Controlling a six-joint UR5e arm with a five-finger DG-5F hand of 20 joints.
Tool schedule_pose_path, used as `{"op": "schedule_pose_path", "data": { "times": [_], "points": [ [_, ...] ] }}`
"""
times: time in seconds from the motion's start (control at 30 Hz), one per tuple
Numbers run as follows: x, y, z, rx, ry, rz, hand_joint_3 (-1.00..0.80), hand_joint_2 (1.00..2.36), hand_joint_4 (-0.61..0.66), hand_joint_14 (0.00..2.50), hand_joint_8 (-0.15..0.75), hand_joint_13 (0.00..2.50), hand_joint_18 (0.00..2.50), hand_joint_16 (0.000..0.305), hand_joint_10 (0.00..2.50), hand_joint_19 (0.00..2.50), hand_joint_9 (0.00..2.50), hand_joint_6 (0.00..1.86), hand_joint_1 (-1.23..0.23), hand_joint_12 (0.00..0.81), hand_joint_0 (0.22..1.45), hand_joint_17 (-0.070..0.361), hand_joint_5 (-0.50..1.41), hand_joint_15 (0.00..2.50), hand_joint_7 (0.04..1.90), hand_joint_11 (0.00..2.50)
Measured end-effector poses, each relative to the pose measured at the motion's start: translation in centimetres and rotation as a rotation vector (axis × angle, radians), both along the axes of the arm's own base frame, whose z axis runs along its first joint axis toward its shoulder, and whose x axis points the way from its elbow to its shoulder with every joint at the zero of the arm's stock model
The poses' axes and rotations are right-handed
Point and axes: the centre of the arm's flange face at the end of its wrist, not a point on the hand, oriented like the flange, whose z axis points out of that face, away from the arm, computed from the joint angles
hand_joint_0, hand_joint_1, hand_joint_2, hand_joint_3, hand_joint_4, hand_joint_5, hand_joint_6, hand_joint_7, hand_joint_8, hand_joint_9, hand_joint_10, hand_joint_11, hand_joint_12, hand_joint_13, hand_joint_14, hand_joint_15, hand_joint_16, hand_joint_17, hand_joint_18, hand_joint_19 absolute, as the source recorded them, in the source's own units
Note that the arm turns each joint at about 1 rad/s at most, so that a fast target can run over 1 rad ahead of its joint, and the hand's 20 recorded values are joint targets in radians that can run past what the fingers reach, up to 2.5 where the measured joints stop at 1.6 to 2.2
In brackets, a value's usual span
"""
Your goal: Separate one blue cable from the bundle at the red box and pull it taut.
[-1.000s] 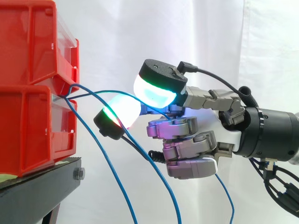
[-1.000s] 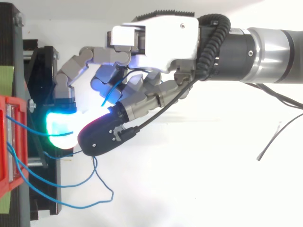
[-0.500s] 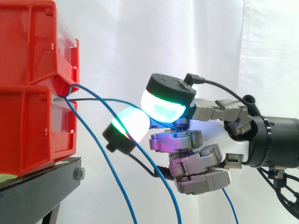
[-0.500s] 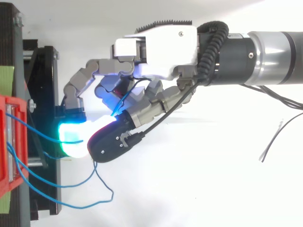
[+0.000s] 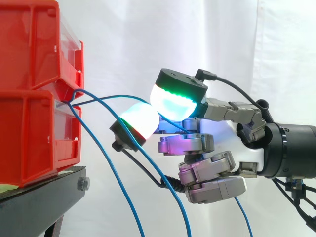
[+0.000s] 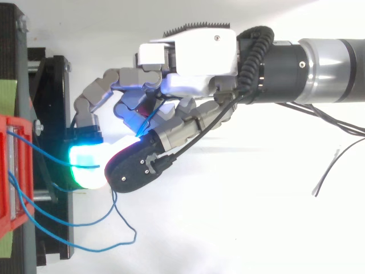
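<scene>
Two stacked red bins (image 5: 34, 98) stand at the left on a black stand (image 5: 44, 197). Several thin blue cables come out of the bins' front at about mid height. One blue cable (image 5: 113, 98) runs nearly level from there to my hand (image 5: 237, 145), which reaches in from the right. Two glowing fingertips (image 5: 175, 101) are pressed together on that cable, and the other fingers are curled below. From above, the held cable (image 6: 45, 157) leads from the red bin (image 6: 8, 171) into the pinch, and the hand (image 6: 194, 57) hovers just right of the stand.
The other blue cables (image 5: 123, 197) hang down in slack curves below the hand and loop over the white surface (image 6: 117, 222). A thin loose black wire (image 6: 328, 168) lies at the right. A white curtain closes the back.
My hand has drawn to the right, away from the bins, dipped and then risen slightly. The pinched cable now spans a longer stretch between the bin and the fingertips.
</scene>
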Motion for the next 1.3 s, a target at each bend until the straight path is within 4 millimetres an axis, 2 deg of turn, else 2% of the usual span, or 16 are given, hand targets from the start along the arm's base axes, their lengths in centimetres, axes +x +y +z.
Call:
{"op": "schedule_pose_path", "data": {
  "times": [0.07, 0.13, 0.27, 0.33, 0.43, 0.57, 0.67, 0.73, 0.77, 0.87, 1.0, 1.2, 1.3],
  "points": [
    [0.0, 0.0, 0.0, 0.004, 0.000, 0.002, 0.13, 1.24, -0.50, 2.50, 0.020, 1.21, 1.85, 0.070, 2.50, 1.30, 0.76, 0.81, -0.94, 0.370, 0.61, 0.157, -0.06, 1.28, 1.10, 1.74],
    [0.0, 0.0, 0.0, 0.004, 0.000, 0.003, 0.13, 1.38, -0.52, 2.50, 0.017, 1.21, 1.83, 0.068, 2.50, 1.31, 0.77, 0.81, -0.92, 0.363, 0.59, 0.154, -0.05, 1.30, 1.11, 1.85],
    [0.0, 0.0, 0.0, 0.000, 0.003, 0.002, 0.13, 1.41, -0.52, 2.50, 0.024, 1.17, 1.75, 0.067, 2.50, 1.30, 0.78, 0.81, -0.91, 0.373, 0.58, 0.151, -0.04, 1.31, 1.09, 1.91],
    [0.0, 0.0, 0.0, -0.001, 0.004, 0.002, 0.11, 1.47, -0.53, 2.50, 0.013, 1.15, 1.64, 0.065, 2.50, 1.29, 0.79, 0.81, -0.89, 0.383, 0.57, 0.147, -0.04, 1.28, 1.08, 1.93],
    [-0.1, 0.0, -0.1, 0.002, 0.005, 0.002, 0.09, 1.52, -0.53, 2.50, 0.028, 1.09, 1.55, 0.066, 2.50, 1.25, 0.79, 0.81, -0.88, 0.393, 0.56, 0.149, -0.04, 1.21, 1.08, 2.10],
    [-0.2, -0.2, -0.2, 0.011, 0.014, 0.001, 0.08, 1.56, -0.54, 2.50, 0.017, 1.08, 1.47, 0.064, 2.50, 1.28, 0.79, 0.81, -0.87, 0.402, 0.55, 0.144, -0.04, 1.16, 1.08, 2.19],
    [-0.3, -0.3, -0.4, 0.016, 0.030, 0.003, 0.07, 1.60, -0.56, 2.50, 0.020, 1.01, 1.35, 0.063, 2.50, 1.27, 0.80, 0.81, -0.86, 0.408, 0.54, 0.142, -0.03, 1.08, 1.09, 2.37],
    [-0.4, -0.3, -0.5, 0.017, 0.040, 0.004, 0.07, 1.60, -0.55, 2.49, 0.028, 1.01, 1.29, 0.062, 2.50, 1.27, 0.79, 0.80, -0.86, 0.404, 0.54, 0.140, -0.03, 1.05, 1.12, 2.29],
    [-0.5, -0.3, -0.5, 0.017, 0.043, 0.005, 0.07, 1.61, -0.55, 2.38, 0.029, 1.02, 1.26, 0.063, 2.50, 1.25, 0.80, 0.80, -0.86, 0.403, 0.54, 0.141, -0.03, 1.04, 1.12, 2.19],
    [-0.5, -0.3, -0.5, 0.017, 0.046, 0.007, 0.06, 1.63, -0.55, 2.25, 0.048, 1.02, 1.23, 0.062, 2.50, 1.28, 0.81, 0.80, -0.85, 0.399, 0.54, 0.141, -0.03, 1.05, 1.13, 2.28],
    [-0.6, -0.4, -0.6, 0.016, 0.051, 0.009, 0.06, 1.63, -0.55, 2.23, 0.044, 1.02, 1.22, 0.061, 2.50, 1.28, 0.80, 0.81, -0.85, 0.404, 0.54, 0.138, -0.03, 1.03, 1.13, 2.33],
    [-0.8, -0.3, -0.4, 0.008, 0.063, 0.044, 0.06, 1.63, -0.54, 2.16, 0.065, 1.01, 1.20, 0.060, 2.50, 1.28, 0.79, 0.81, -0.85, 0.399, 0.54, 0.135, -0.03, 1.01, 1.15, 2.06],
    [-1.0, -0.4, 0.1, -0.004, 0.063, 0.053, 0.06, 1.63, -0.53, 2.16, 0.066, 1.02, 1.20, 0.059, 2.50, 1.29, 0.79, 0.81, -0.85, 0.397, 0.54, 0.134, -0.03, 0.98, 1.16, 2.03]
  ]
}}
